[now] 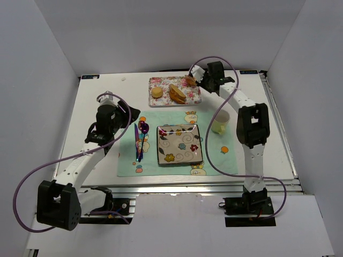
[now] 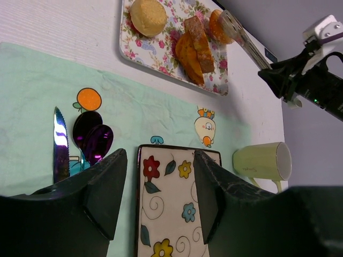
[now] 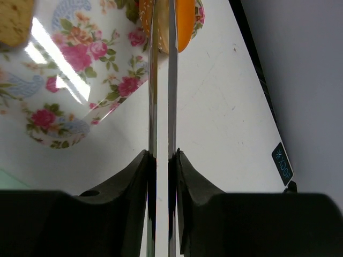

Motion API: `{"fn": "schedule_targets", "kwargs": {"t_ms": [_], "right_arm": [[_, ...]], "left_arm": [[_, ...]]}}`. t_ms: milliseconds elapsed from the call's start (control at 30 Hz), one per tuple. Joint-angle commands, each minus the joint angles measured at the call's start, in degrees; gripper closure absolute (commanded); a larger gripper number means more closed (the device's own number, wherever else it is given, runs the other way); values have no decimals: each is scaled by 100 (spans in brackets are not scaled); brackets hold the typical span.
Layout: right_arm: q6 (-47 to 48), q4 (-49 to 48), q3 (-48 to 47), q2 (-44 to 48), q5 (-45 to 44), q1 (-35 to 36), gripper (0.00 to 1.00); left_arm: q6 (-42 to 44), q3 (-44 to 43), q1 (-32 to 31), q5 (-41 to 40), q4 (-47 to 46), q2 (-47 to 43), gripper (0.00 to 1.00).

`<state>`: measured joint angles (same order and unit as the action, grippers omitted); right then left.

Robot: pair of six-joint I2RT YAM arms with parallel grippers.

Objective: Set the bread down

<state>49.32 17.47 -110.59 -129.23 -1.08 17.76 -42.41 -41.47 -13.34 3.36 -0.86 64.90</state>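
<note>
The bread [image 1: 190, 81], a small glossy orange-brown bun, lies at the right end of the floral tray [image 1: 161, 81] at the back of the table; it also shows in the left wrist view [image 2: 216, 25] and the right wrist view [image 3: 186, 21]. My right gripper [image 3: 162, 155] is shut on a pair of metal tongs [image 3: 153, 96]. The two tong arms are squeezed close together and their tips reach the bread [image 2: 231, 24]. I cannot tell whether the tips grip it. My left gripper [image 2: 159, 187] hangs open and empty to the left of the flowered plate [image 2: 177, 214].
On the tray also lie a round pale bun [image 1: 156, 92] and sliced brown bread [image 1: 177, 94]. A green mat [image 1: 214, 155] carries the square plate [image 1: 179, 144], a knife and purple spoons [image 1: 140, 139]. A pale green cup [image 1: 220, 122] lies by the right arm.
</note>
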Motion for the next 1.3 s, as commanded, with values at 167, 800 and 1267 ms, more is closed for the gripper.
{"fn": "schedule_targets", "kwargs": {"t_ms": [167,800,1267], "right_arm": [[-686,54,915,2058,1004,8,90],[-705,1601,5582,6146,2525,975,90],[-450,1759,5653,5892,2542,1116,56]], "left_arm": [[49,-195,7,-142,7,-443,38],[-30,254,7,16,-213,-883,37],[-118,315,7,-98,-142,-1094,37]]}}
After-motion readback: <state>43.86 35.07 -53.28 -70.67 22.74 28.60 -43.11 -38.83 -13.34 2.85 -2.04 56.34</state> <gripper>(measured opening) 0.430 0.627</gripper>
